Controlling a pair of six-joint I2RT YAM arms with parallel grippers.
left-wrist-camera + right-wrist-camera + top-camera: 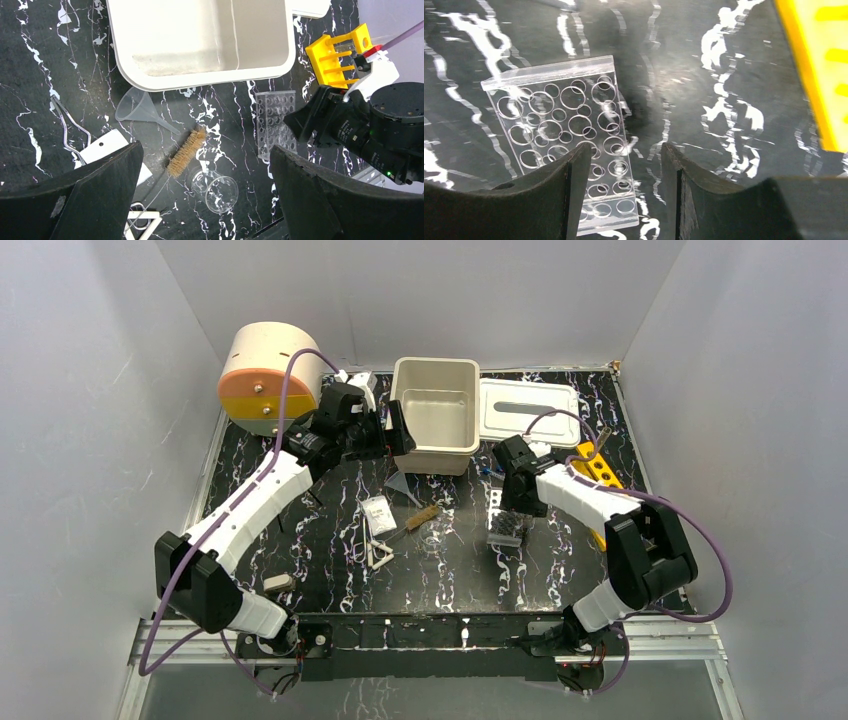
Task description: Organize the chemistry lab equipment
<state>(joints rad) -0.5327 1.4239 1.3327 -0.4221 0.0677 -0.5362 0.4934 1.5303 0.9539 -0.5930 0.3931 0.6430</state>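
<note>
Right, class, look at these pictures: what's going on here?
Two robot arms are sorting lab gear on a table. The right gripper hangs open over the clear holed rack, the rack's edge between its fingers, not yet gripped. The left gripper is wide open and empty beside the white bin. A funnel, brush and beaker lie loose nearby; the bin looks empty.

Black white-veined table, yellow tube rack, clear holed rack.
</note>
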